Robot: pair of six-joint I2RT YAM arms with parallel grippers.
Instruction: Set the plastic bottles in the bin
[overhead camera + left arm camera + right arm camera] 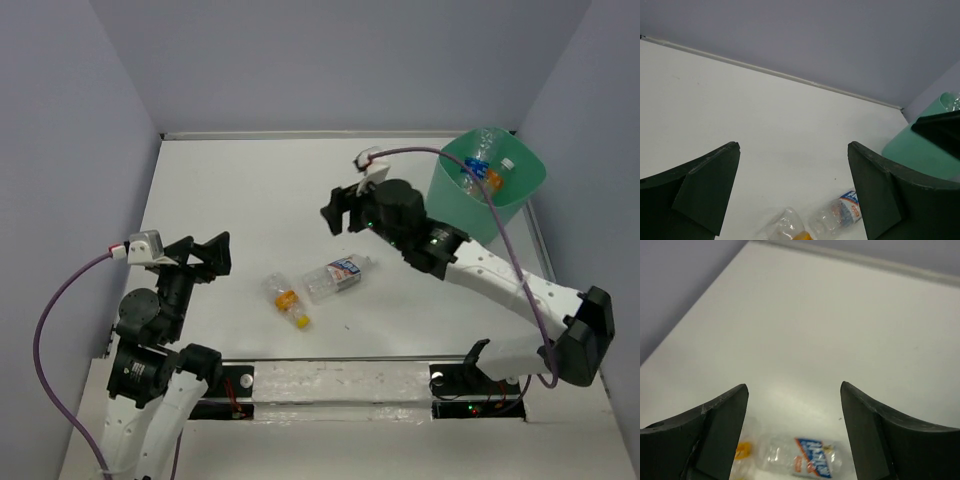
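The white table (250, 180) fills the scene, closed in by pale lilac walls on three sides. The right arm (480, 265) reaches from the near right corner towards the middle of the table, a purple cable (515, 265) looped along it. The right jaws hang above the bare table, on the far side of the two loose bottles and well to the left of the bin; they stand apart with nothing between them. The left arm (160, 340) is folded up at the near left. The left jaws are spread wide and empty, pointing across the table towards the far right corner. The bin (450, 195), mint green, stands in that far right corner and is tilted, so the top view looks into its mouth. In it lie several clear bottles (487, 165); blue and orange parts and a white cap show among them, but how many there are I cannot tell. Two more bottles lie on their sides near the middle of the table, just beside each other. The right one, the labelled bottle (338, 277), carries a blue label with white lettering and orange-red stripes; the words are too blurred to read. The left one, the orange bottle (288, 300), is crumpled, with an orange band and a yellow end.
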